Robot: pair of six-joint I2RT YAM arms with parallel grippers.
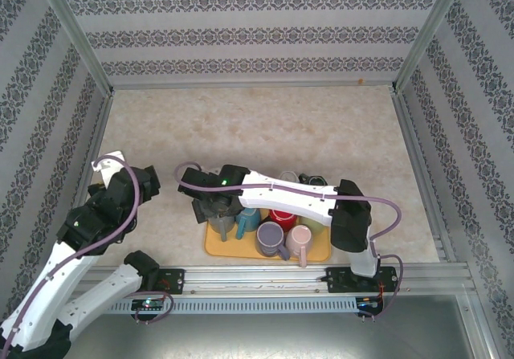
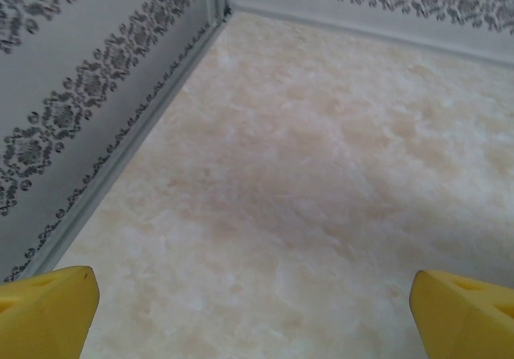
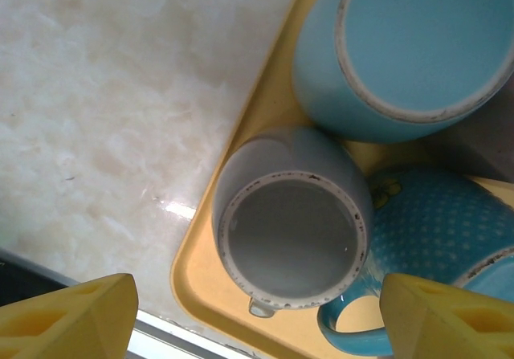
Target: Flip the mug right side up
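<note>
Mottled beige tabletop (image 2: 321, 174) — glossy round grey mug (image 3: 289, 238), speckled rim, on yellow tray (image 3: 197, 277).

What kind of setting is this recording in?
Likely a lab test cell, not a real kitchen: wallpapered panels in aluminium framing enclose a marble-look tabletop, with a yellow tray of mugs.

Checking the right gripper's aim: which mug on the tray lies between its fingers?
The grey mug at the yellow tray's corner, centred between the right gripper's fingers; the plain light-blue mug and the dotted blue mug sit off-centre.
</note>
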